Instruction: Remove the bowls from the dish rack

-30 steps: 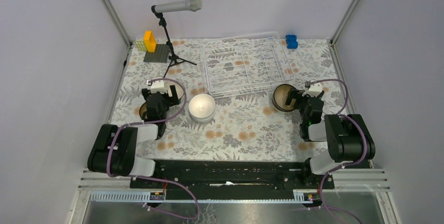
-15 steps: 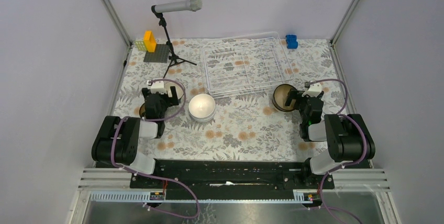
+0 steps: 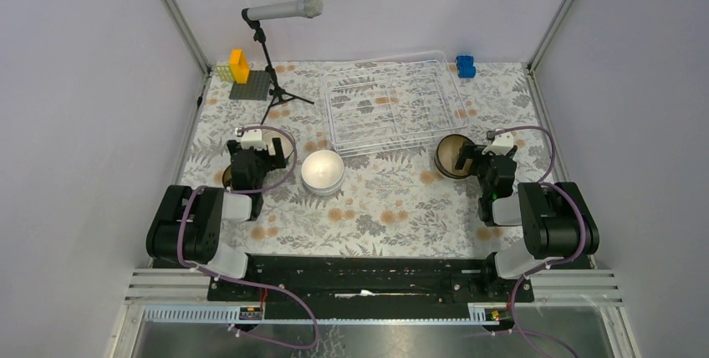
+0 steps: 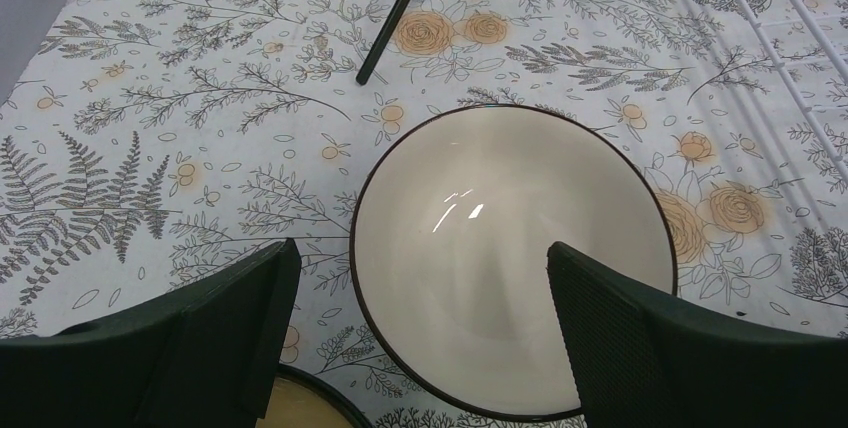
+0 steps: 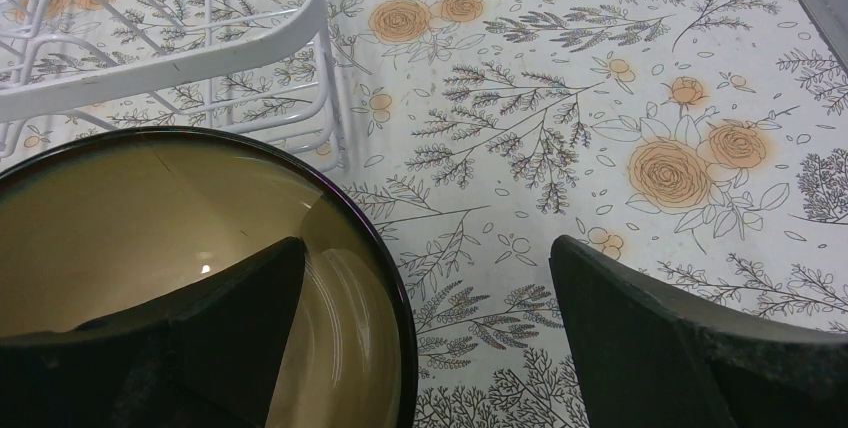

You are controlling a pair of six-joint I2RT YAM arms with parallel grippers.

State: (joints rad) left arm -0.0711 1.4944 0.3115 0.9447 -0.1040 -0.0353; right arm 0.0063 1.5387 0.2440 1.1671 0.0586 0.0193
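The worktop (image 3: 380,207) and dish rack (image 3: 329,111) are unchanged; only the left arm's elbow has shifted since a second ago. The bowls sit outside the rack. The left end effector (image 4: 420,288) is wide over the cream bowl (image 4: 500,248), and the right end effector (image 5: 425,278) is wide astride the brown bowl (image 5: 150,218) rim.

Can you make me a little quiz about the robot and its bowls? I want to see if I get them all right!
1. True or false: the dish rack has no bowls inside it.
2. Pick one: what stands on the table to the left of the dish rack? A) a microphone on a tripod, B) a kettle, C) a potted plant.
3. One word: is the left tool open or shut above the cream bowl?

Key: 1 true. 2 A. 3 open.
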